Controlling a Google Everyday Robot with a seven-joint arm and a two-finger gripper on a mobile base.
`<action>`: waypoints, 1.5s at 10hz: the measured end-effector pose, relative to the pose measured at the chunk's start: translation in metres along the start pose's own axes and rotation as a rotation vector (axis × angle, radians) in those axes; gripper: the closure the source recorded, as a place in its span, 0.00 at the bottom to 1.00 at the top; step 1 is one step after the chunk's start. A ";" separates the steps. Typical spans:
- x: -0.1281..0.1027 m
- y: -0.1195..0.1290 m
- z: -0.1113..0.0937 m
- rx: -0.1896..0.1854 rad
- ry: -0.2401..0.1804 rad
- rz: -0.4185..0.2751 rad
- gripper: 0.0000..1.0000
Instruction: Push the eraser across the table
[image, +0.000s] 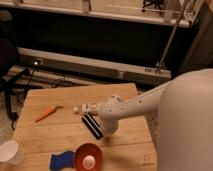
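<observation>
The eraser (92, 124), a flat black block with a thin white stripe, lies on the light wooden table (50, 132) near its middle. My gripper (106, 128) is at the end of the white arm that reaches in from the right. It is low over the table, right against the eraser's right side. The gripper's tip is hidden behind the wrist.
A white bottle (89, 107) lies just behind the eraser. An orange carrot (46, 113) lies at the left. An orange bowl (88, 157) with a white ball, a blue sponge piece (61, 161) and a white cup (9, 152) stand along the front edge.
</observation>
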 end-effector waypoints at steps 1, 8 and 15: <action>-0.011 -0.005 -0.003 0.033 -0.011 0.005 1.00; -0.013 0.025 0.009 -0.036 0.056 0.060 1.00; -0.048 0.054 0.016 -0.071 0.008 -0.017 1.00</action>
